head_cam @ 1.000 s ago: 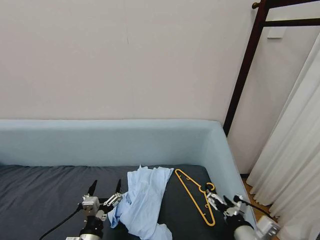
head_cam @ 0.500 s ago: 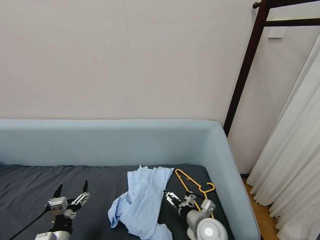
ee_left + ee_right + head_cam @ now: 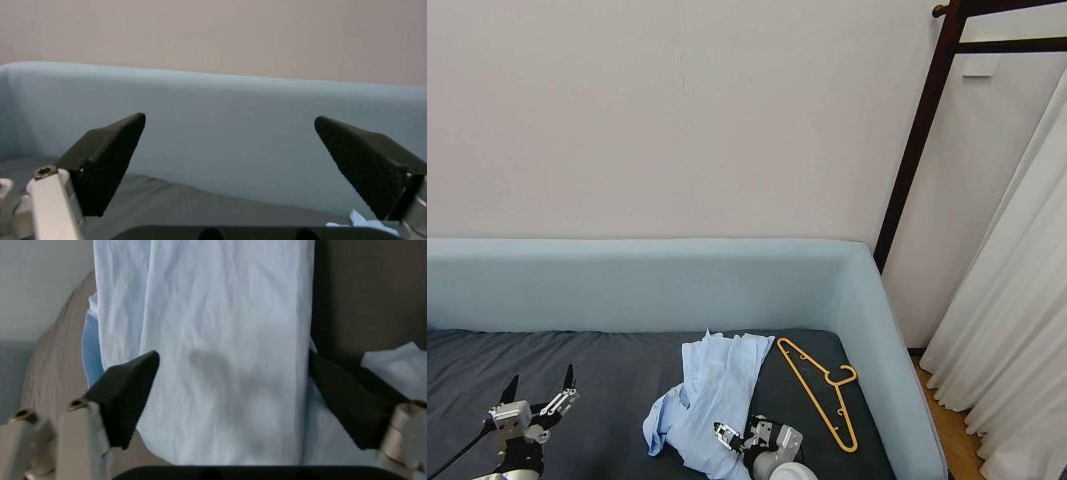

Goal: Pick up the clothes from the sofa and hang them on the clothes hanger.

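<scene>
Wall (image 3: 677, 120): plain and pale, with a faint vertical seam; it took up the upper part of the head view.
Wooden stand (image 3: 917, 150): dark brown post that leaned up toward the top right, with crossbars at its top.
White plate (image 3: 980, 65): small rectangle on the wall just under the lower crossbar.
Curtain (image 3: 1017, 330): white, hung in long folds along the right edge.
Floor (image 3: 927, 385): narrow strip of brown wood at the curtain's foot.

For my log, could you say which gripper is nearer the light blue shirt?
Right: the right gripper is over the light blue shirt; the left gripper is apart, leftward.
</scene>
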